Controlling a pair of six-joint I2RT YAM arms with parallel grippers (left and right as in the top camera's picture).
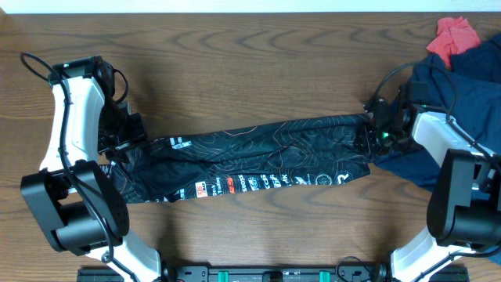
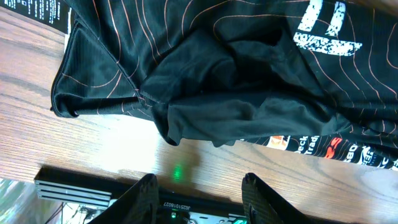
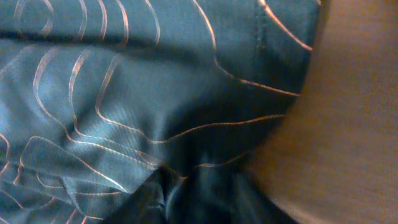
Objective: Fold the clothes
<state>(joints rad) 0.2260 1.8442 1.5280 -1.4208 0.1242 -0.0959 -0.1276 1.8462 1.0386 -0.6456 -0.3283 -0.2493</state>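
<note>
The black jersey (image 1: pixel 250 164) with orange-and-white contour lines lies as a long narrow band across the middle of the wooden table. Its lettering runs along the near edge. My left gripper (image 1: pixel 127 139) is at the band's left end. In the left wrist view it (image 2: pixel 200 194) is open and empty over bare wood, just short of the jersey's rumpled edge (image 2: pixel 205 87). My right gripper (image 1: pixel 376 131) is at the band's right end. In the right wrist view the jersey fabric (image 3: pixel 137 81) fills most of the frame and bunches into the blurred jaws (image 3: pixel 205 196), which are part open, closing on it.
A plain navy garment (image 1: pixel 462 86) lies heaped at the right, behind and under the right arm, with a small red cloth (image 1: pixel 456 33) at the far right corner. A black rail (image 1: pixel 266 274) runs along the table's near edge and also shows in the left wrist view (image 2: pixel 74 186).
</note>
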